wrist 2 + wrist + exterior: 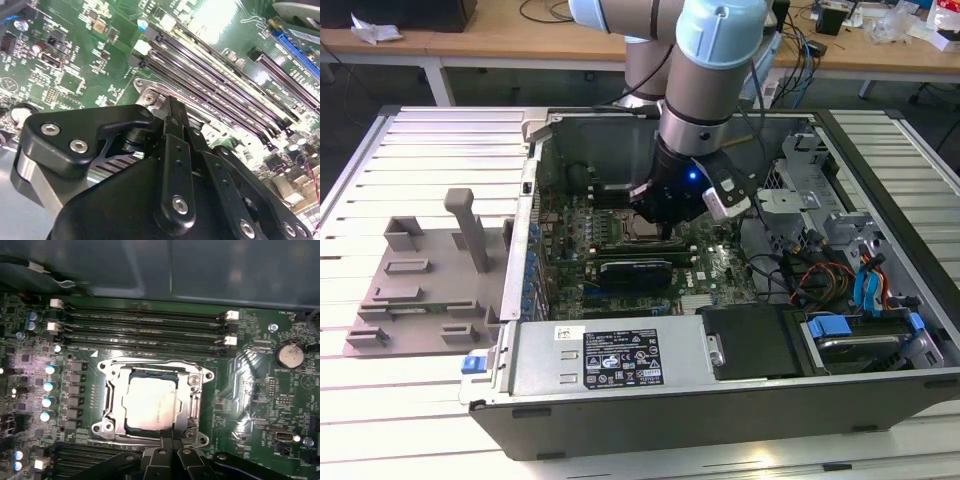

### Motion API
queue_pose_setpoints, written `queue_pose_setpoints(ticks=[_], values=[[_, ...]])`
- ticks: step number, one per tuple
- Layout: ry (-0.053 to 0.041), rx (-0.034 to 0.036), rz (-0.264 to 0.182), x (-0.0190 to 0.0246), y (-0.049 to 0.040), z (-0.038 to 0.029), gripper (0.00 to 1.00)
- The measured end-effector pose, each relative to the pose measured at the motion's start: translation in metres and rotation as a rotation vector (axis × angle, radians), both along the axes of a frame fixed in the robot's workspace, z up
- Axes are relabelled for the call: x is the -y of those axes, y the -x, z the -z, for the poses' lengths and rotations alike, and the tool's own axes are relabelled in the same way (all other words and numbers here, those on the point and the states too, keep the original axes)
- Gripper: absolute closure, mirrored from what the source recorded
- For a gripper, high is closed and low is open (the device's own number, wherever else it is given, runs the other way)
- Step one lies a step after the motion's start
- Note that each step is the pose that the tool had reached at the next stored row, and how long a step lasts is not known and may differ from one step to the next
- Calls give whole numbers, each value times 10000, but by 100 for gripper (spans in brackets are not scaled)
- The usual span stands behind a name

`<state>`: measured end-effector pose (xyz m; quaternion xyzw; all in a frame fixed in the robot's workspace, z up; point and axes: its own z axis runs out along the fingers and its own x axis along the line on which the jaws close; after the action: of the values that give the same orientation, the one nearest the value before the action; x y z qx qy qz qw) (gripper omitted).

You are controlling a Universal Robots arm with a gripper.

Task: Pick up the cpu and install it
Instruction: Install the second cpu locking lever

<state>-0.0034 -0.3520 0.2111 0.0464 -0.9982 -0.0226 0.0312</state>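
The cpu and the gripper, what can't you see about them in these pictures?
- Exterior view: the arm blocks part of the socket, so the cpu there is partly hidden.
- First wrist view: the cpu lies in the socket; whether it is fully seated cannot be told, and the gripper covers its near edge.
- Second wrist view: the gripper body hides the fingertips.
- Whether the gripper touches the cpu cannot be told.

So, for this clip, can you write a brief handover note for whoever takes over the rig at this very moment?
Tool: low over the motherboard inside the open computer case, at the edge of the CPU socket. It is shut.
The cpu: lying inside the socket frame, silver top up, apparently flat.
Done: cpu appears placed in the socket.
Left: seating not confirmed; I cannot tell whether the tool touches the cpu.
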Motion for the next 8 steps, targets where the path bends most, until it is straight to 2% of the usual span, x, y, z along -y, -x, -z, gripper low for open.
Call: queue_pose_setpoints(ticks=[3, 5, 7, 8], values=[[133, -53, 0, -31, -95, 0, 89], [208, -64, 0, -51, -131, -3, 89], [288, -65, 2, -91, -154, -27, 89], [335, -66, 1, -117, -154, -73, 89]])
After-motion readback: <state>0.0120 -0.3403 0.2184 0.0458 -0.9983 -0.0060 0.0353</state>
